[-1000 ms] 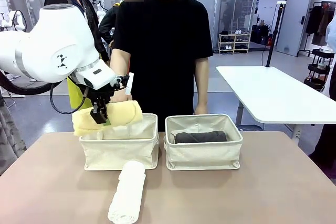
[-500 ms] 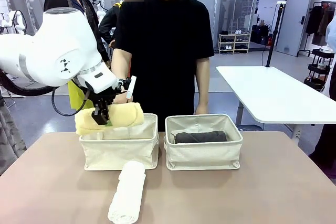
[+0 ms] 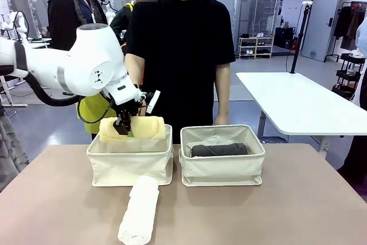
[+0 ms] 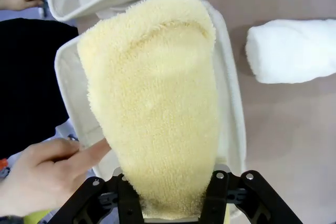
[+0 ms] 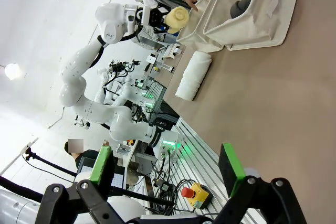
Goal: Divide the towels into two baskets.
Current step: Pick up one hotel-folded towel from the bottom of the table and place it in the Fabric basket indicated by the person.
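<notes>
My left gripper is clamping the pale yellow terry towel roll near its middle, wrist pointing down, holding it across the top of the left cream canvas basket. A person's hand is pointing a finger at the left basket. My right gripper is hanging spread wide. A dark grey towel roll is lying in the right basket, and a white towel roll is resting on the tan table.
</notes>
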Controlling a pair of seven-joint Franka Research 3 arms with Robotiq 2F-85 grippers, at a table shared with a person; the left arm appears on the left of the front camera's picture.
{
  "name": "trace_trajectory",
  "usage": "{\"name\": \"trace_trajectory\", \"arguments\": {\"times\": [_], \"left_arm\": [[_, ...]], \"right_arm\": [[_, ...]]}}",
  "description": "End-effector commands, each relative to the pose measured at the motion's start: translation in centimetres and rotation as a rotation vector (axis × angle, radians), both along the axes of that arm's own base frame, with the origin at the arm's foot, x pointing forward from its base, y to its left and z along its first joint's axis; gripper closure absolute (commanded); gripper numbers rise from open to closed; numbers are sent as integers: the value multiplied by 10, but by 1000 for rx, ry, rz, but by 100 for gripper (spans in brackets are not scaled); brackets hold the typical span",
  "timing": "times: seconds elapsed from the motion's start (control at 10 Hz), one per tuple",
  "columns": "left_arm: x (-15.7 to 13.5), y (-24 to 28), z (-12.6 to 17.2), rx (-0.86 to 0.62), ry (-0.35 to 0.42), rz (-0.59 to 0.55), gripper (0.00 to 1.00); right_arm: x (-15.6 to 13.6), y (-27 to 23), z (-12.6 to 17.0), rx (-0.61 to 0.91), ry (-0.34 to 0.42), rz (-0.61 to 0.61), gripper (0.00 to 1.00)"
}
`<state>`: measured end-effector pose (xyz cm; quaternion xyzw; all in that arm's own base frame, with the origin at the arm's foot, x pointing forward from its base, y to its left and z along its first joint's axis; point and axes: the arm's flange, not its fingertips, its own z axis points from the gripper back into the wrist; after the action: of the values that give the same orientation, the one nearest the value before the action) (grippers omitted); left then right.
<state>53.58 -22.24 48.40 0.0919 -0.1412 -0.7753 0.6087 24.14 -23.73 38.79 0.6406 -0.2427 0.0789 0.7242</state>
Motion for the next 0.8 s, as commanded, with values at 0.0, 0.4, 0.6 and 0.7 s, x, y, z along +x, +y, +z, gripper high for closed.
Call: {"name": "trace_trajectory", "arguments": {"times": [0.0,0.4,0.6,0.7], "left_arm": [[21,4,-1,11,5,-81,57],[44,-1,-26,21,27,-138,57],[52,-4,-35,51,43,-119,57],[54,-4,-37,55,54,-112,41]], "right_arm": [[-3,1,4,4,2,0,0],[-3,1,4,4,2,0,0],[-3,1,4,4,2,0,0],[-3,1,4,4,2,0,0]]}}
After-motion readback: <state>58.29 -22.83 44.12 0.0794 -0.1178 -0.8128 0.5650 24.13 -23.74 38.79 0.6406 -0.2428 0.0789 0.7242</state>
